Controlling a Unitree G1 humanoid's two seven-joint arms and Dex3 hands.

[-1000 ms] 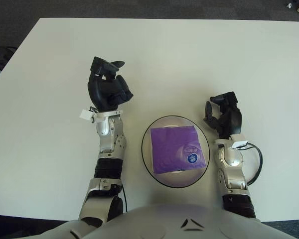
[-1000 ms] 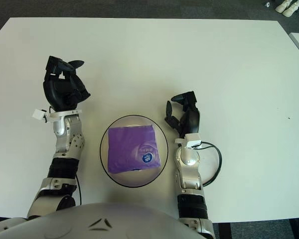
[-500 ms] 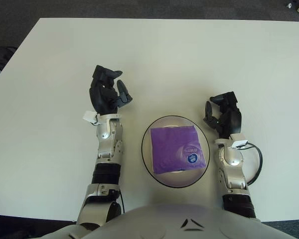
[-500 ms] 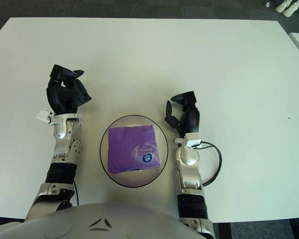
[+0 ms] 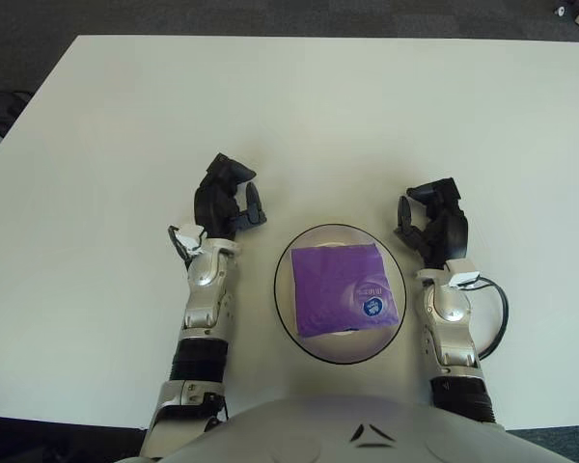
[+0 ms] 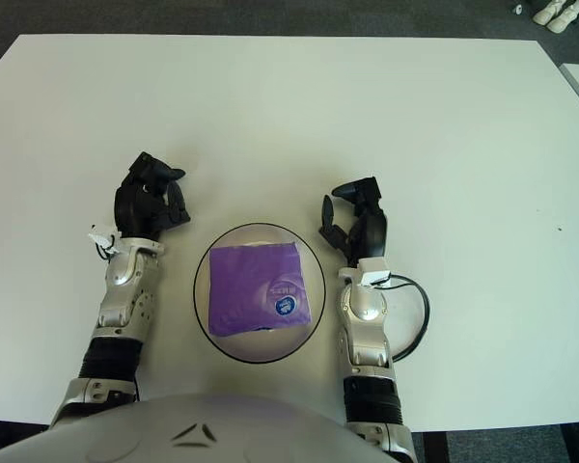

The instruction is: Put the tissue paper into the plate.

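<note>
In the left eye view, the purple tissue pack (image 5: pixel 347 287) is seen lying flat in the plate (image 5: pixel 285 307) on the white table (image 5: pixel 367 116). At 9 o'clock of the plate, the left hand (image 5: pixel 226 200) is held empty, its fingers loosely curled.

In the right eye view, the right hand (image 6: pixel 359 224) is parked at 3 o'clock of the plate, fingers relaxed and empty.

Bright, even overhead light on the white table (image 5: pixel 367 116); soft faint shadows, no glare, sharp focus.
</note>
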